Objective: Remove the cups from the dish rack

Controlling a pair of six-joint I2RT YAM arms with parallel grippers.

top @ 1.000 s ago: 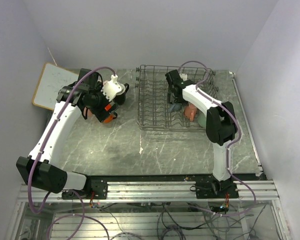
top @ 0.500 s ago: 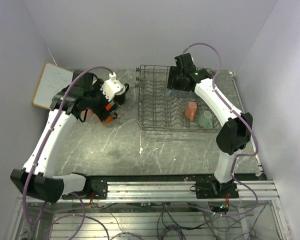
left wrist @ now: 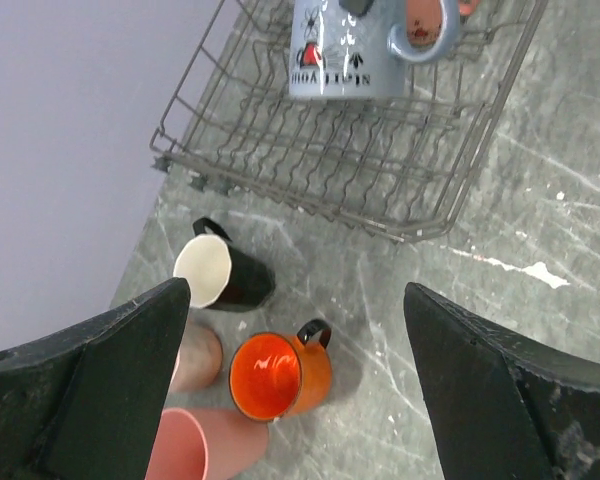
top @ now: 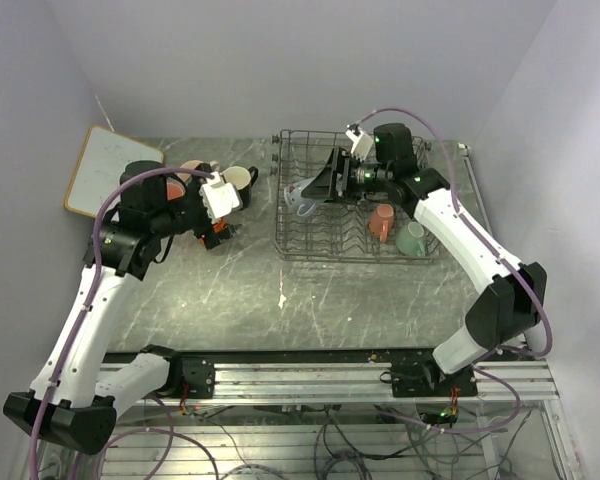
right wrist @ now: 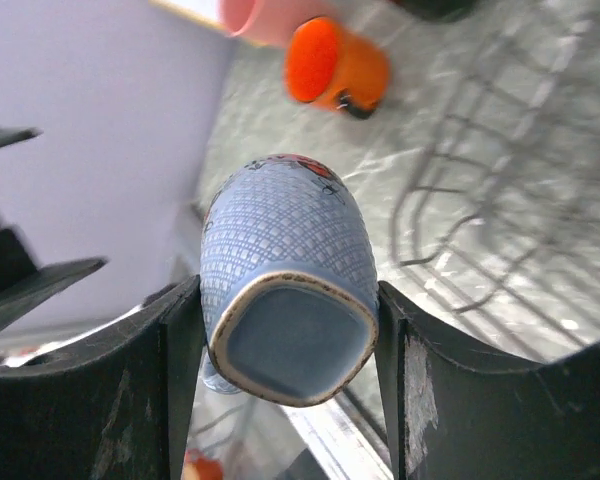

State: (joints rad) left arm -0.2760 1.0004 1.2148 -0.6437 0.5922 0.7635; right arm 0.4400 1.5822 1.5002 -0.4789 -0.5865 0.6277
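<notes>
My right gripper point(top: 315, 190) is shut on the grey-blue mug point(top: 300, 203) and holds it on its side above the left part of the dish rack point(top: 325, 250). In the right wrist view the mug point(right wrist: 285, 280) sits between both fingers point(right wrist: 180, 380). It also shows in the left wrist view point(left wrist: 355, 50). A salmon cup point(top: 381, 222) and a mint green cup point(top: 412, 238) lie in the rack. My left gripper point(left wrist: 295, 300) is open and empty, above the orange mug point(left wrist: 280, 375), black mug point(left wrist: 225, 275), pale pink cup point(left wrist: 195, 355) and pink tumbler point(left wrist: 205, 450) on the table. No clear glass shows.
A white-faced, wood-framed board point(top: 105, 170) leans at the far left of the marble table point(top: 280, 290). The group of set-down cups point(top: 242, 180) stands between the board and the rack. Walls close in the back and both sides.
My right gripper has lifted the grey-blue mug out of the rack and carried it left. My left arm has drawn back and up from the cups on the table.
</notes>
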